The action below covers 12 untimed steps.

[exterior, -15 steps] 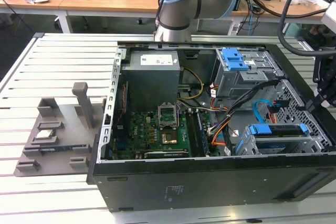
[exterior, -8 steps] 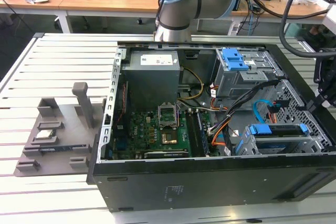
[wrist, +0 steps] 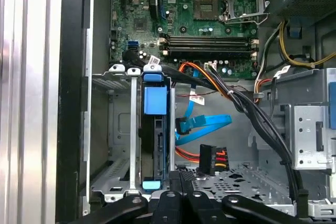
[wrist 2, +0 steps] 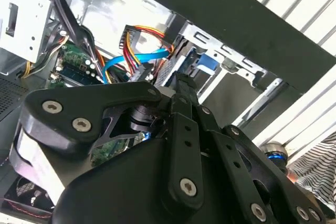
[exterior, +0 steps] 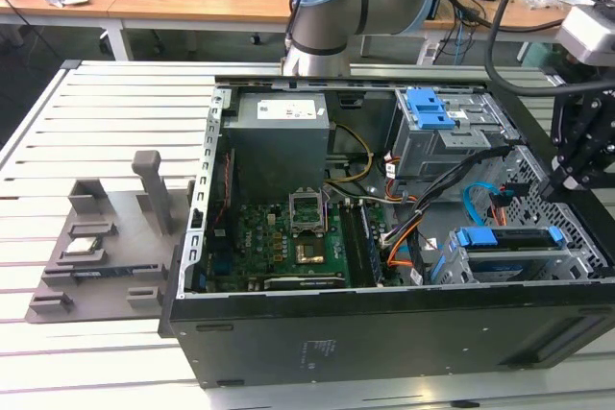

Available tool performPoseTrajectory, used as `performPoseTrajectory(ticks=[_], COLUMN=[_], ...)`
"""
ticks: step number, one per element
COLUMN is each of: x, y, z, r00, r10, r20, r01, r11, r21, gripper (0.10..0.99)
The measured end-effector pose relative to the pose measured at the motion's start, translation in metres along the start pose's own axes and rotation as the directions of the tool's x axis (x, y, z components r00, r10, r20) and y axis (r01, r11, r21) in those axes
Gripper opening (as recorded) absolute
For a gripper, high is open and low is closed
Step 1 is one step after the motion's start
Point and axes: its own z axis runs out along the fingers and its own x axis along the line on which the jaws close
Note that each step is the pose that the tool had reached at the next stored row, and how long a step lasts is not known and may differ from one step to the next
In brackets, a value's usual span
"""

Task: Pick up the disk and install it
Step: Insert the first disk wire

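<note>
A: Where is the disk?

B: The disk (exterior: 509, 243) sits in the drive cage (exterior: 577, 261) at the near corner of the open computer case (exterior: 384, 333), on the exterior view's right. Blue rails run along its edges. In the first wrist view the disk (wrist: 156, 140) stands edge-on in a slot of the cage (wrist: 113, 129), with a blue tab at each end.

A: And the claw?

B: The claw (exterior: 555, 182) hangs over that same end of the case, near the cage but apart from the disk. In the first wrist view the claw (wrist: 182, 192) has its fingers pressed together with nothing between them. The second wrist view shows the claw (wrist 2: 181, 82) from behind, pointing into the case.

A: What lies around it?

B: A blue data cable (wrist: 205, 124) and orange wires run just beside the cage. Further in lie the green motherboard (exterior: 298, 237) and the grey power supply (exterior: 279, 141). The case rests on a slatted desk (exterior: 96, 112), and a grey fixture (exterior: 106, 247) lies right beside it on the exterior view's left.
</note>
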Motion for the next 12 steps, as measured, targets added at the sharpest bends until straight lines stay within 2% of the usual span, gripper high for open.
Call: performPoseTrajectory(ticks=[12], x=[-0.0190], y=[0.0021], z=[0.0008], r00=[1.0000], r10=[0.000], r20=[0.0001], r01=[0.000], r11=[1.0000], r21=[0.000], gripper=[0.106])
